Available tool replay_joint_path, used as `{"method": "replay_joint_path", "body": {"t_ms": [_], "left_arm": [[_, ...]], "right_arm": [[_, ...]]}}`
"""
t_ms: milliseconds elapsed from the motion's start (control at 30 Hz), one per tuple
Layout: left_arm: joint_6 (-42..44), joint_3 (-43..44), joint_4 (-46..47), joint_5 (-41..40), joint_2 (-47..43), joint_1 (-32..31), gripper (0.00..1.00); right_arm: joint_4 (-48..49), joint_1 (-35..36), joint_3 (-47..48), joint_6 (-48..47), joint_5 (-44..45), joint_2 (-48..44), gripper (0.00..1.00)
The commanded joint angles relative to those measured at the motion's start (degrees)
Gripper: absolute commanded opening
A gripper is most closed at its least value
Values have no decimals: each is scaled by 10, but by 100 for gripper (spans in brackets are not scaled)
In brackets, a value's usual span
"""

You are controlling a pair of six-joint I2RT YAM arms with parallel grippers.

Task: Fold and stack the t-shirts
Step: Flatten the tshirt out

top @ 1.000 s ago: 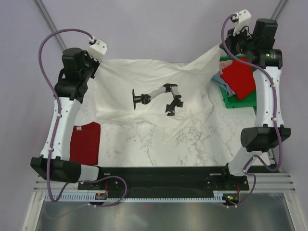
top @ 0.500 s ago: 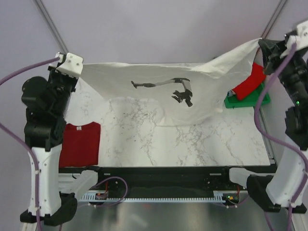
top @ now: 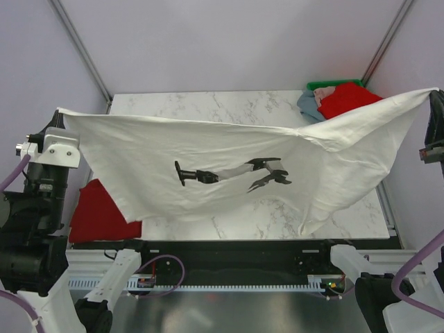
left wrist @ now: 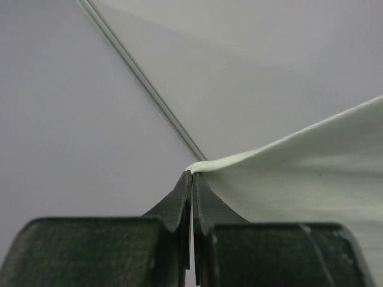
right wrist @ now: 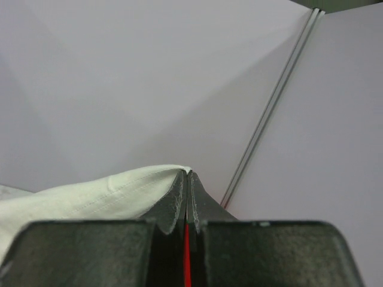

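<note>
We hold the large white cloth t-shirt [top: 139, 146] stretched in the air above the marble worktop [top: 208, 104]. The left gripper [left wrist: 191, 176] is pinched tight on one corner over the left edge, and the right gripper [right wrist: 187, 174] is clamped on the other over the right edge. A flat red t-shirt [top: 97, 216] lies at the near left corner, partly hidden. A crumpled red t-shirt [top: 347, 98] and a grey-blue t-shirt [top: 307, 104] are heaped on the green plastic bin [top: 333, 84] at the far right corner.

A white marble-patterned table [top: 208, 104] carries a red t-shirt [top: 97, 216] at its near left edge and a green bin [top: 333, 84] at its far right corner
</note>
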Motion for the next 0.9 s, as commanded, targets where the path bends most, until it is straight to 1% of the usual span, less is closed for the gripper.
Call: {"method": "replay_joint_path", "body": {"t_ms": [0, 133, 233, 333, 367, 433, 467, 500, 533, 567, 600, 633, 667, 700, 767, 867], "left_arm": [[33, 27, -7, 2, 19, 1, 2], [41, 26, -5, 5, 46, 1, 2], [50, 4, 20, 5, 73, 1, 2], [58, -33, 52, 8, 101, 1, 2], [61, -55, 66, 10, 117, 1, 2], [62, -80, 76, 12, 132, 1, 2], [60, -95, 84, 14, 141, 1, 2], [61, -131, 97, 18, 155, 1, 2], [62, -148, 103, 35, 164, 1, 2], [59, -164, 111, 41, 172, 1, 2], [55, -192, 120, 49, 196, 0, 2], [54, -202, 122, 68, 208, 0, 2], [49, -212, 125, 75, 221, -2, 2], [48, -231, 129, 79, 239, -3, 2], [48, -247, 138, 92, 286, -9, 2], [47, -271, 163, 98, 357, -12, 2]], "right_arm": [[7, 0, 34, -10, 55, 23, 0], [43, 0, 29, -20, 52, 55, 0], [86, 0, 19, -31, 44, 84, 0], [140, 0, -22, -33, 31, 122, 0], [170, 0, -56, -32, 25, 128, 0], [197, 0, -93, -30, 8, 147, 0], [222, 0, -135, -28, 3, 152, 0], [236, 0, -159, -28, -2, 158, 0], [249, 0, -183, -27, -14, 173, 0], [267, 0, -227, -27, -21, 182, 0], [275, 0, -249, -27, -26, 191, 0], [283, 0, -270, -27, -36, 210, 0], [296, 1, -313, -27, -41, 220, 0], [302, 2, -334, -31, -46, 230, 0], [320, 11, -389, -42, -48, 263, 0], [341, 26, -434, -65, -42, 317, 0]]}}
